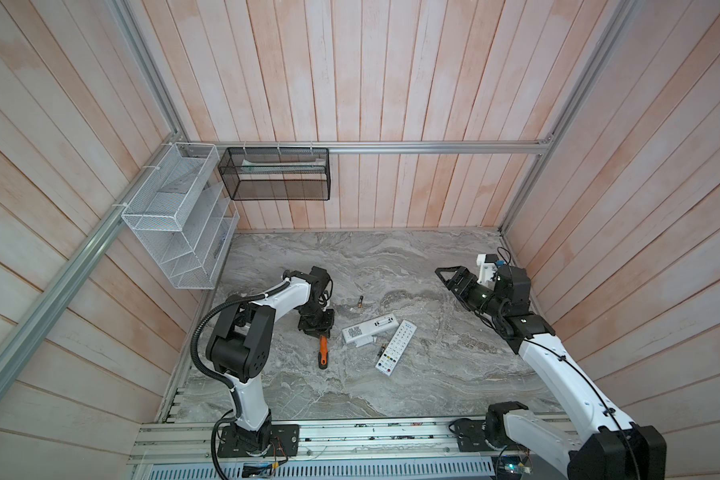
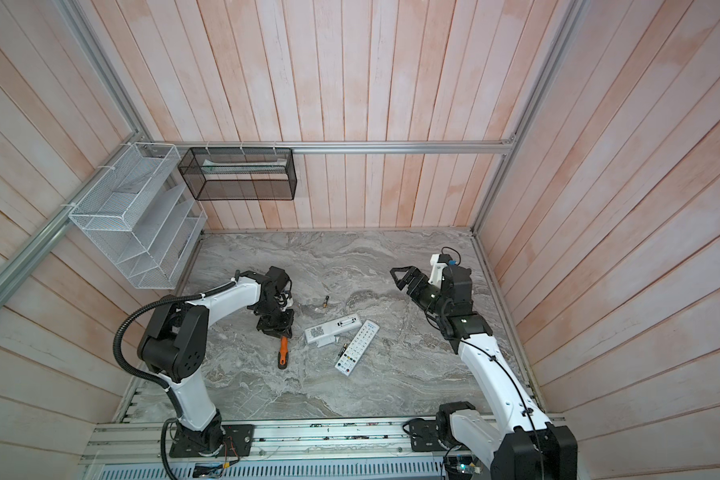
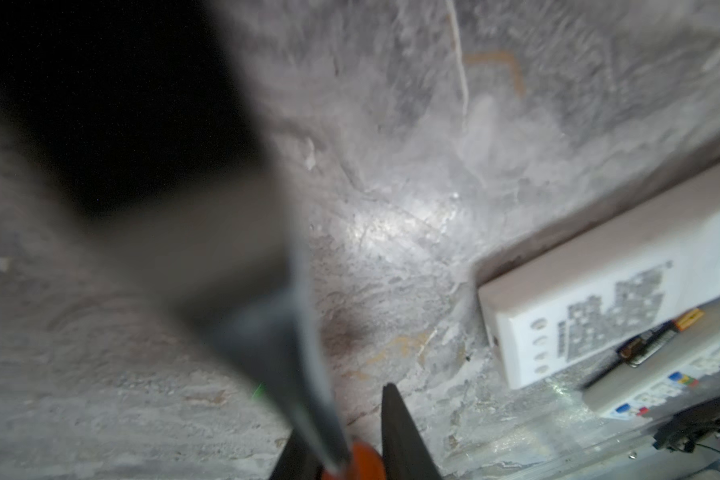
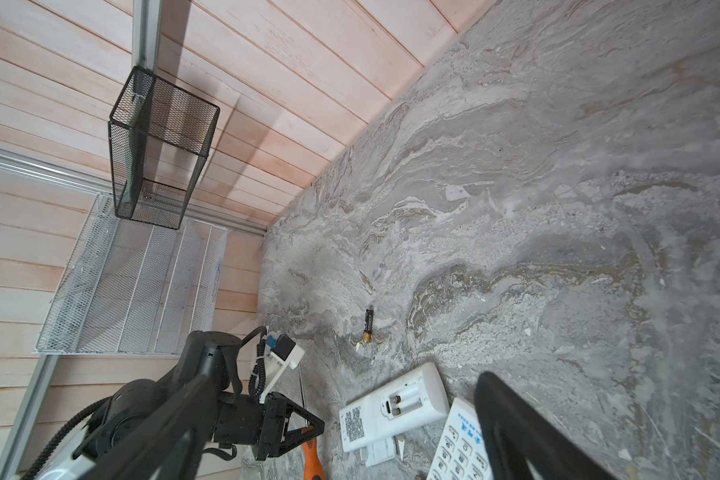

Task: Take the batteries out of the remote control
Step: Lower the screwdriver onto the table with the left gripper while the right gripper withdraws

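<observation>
- Grey marbled table [image 1: 391,257]: far half bare and open from above. Only one small dark gold-tipped battery [image 1: 360,302] lies there, well apart from the rest.
- Middle: white remote lying back-up [image 1: 368,329] and white remote lying keys-up [image 1: 395,348] nearly meet at their far ends. The narrow wedge between them holds slim dark batteries [image 1: 380,350]; tight entry.
- Left hand [image 1: 316,328], opening at the orange-handled screwdriver [image 1: 322,356], blocks the back-up remote's left side.
- Right hand [image 1: 447,276] raised, jaws wide, clear of everything.
- Near strip of table bare.
</observation>
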{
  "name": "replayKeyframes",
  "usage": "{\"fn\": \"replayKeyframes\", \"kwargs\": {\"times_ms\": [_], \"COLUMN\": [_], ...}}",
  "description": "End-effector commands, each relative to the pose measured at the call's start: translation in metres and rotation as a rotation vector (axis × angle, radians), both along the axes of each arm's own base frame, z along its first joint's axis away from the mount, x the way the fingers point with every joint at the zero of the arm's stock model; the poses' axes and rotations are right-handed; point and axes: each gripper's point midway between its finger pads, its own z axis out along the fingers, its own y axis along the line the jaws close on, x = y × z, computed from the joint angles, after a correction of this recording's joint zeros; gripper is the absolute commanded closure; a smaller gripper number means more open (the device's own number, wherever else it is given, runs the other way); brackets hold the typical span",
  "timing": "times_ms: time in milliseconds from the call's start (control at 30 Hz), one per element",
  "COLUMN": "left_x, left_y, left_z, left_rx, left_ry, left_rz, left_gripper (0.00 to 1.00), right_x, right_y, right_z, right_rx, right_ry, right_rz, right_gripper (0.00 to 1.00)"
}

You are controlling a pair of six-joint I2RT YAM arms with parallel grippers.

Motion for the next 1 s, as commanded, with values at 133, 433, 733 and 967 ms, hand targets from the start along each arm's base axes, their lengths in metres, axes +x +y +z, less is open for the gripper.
{"fn": "replayKeyframes", "kwargs": {"times_ms": [133,433,733,967], "left_x": [-0.003,-0.004,0.006,0.016], "left_y": [0.006,0.007,0.004,-0.006], "left_z": [-0.012,-0.013,0.01,0.055], "left_rx": [0.036,0.042,0.029,-0.035], "left_ry": [0.016,0.017,-0.031,-0.107], "left_rz": [-0.027,-0.03,-0.028,-0.006], "left_gripper": [0.64,0.58,0.49,0.39], "right_x": [0.0,0.001,0.001,0.001], "right_y": [0.001,0.001,0.004,0.004], "right_z": [0.007,0.009,0.005,-0.015], "right_rx": [-0.009,-0.01,-0.021,-0.063], "right_ry": [-0.015,-0.017,-0.006,0.063], "right_rz": [0.017,0.02,0.045,0.062], "right_gripper": [0.02,0.02,0.02,0.02]}}
